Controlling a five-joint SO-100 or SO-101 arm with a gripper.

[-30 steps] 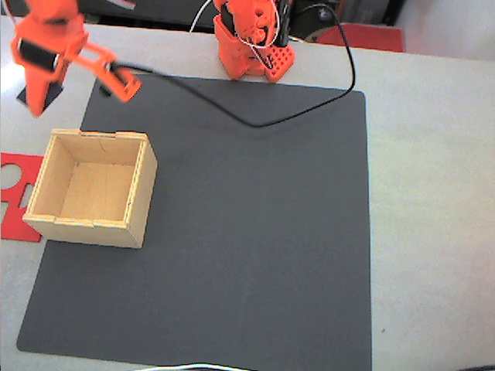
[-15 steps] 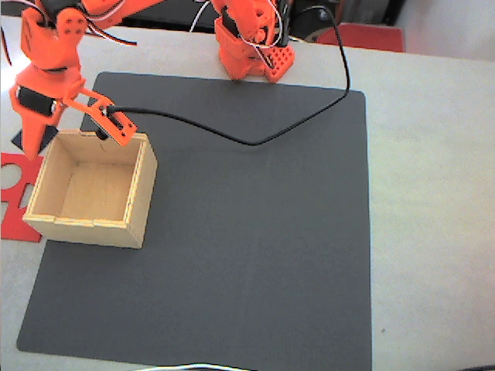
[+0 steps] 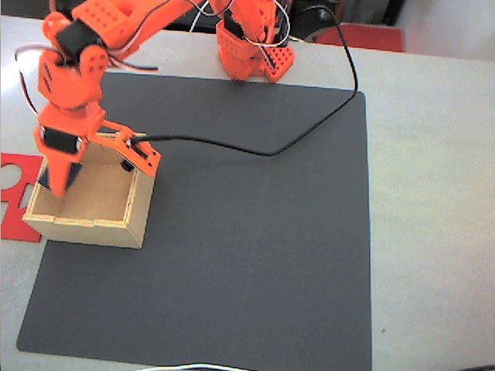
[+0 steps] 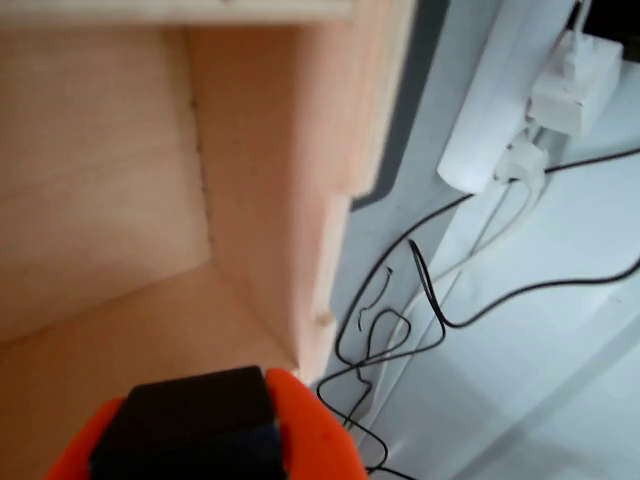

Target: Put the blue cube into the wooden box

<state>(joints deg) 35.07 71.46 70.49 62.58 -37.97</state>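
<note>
The wooden box [image 3: 91, 225], open-topped and of pale wood, stands at the left edge of the dark mat in the fixed view. My orange gripper [image 3: 56, 179] reaches down into the box's back left corner and is shut on the blue cube [image 3: 59, 173], which looks dark between the fingers. The wrist view looks into the box: an inner wall [image 4: 255, 190] and the floor are close. At the bottom of that view the blue cube [image 4: 190, 425] sits dark between the orange fingers [image 4: 305, 435] of the gripper [image 4: 190, 445].
A flat red cut-out sheet [image 3: 14, 193] lies left of the box. The dark mat [image 3: 255, 232] stretches right and forward. A black cable [image 3: 309, 131] runs from the gripper across the mat's back. The arm's base [image 3: 251, 50] stands at the back. A white power strip [image 4: 500, 130] lies beyond the box.
The gripper has carried the blue cube from left of the mat's back left corner forward and down, and it now reaches into the box's back left corner.
</note>
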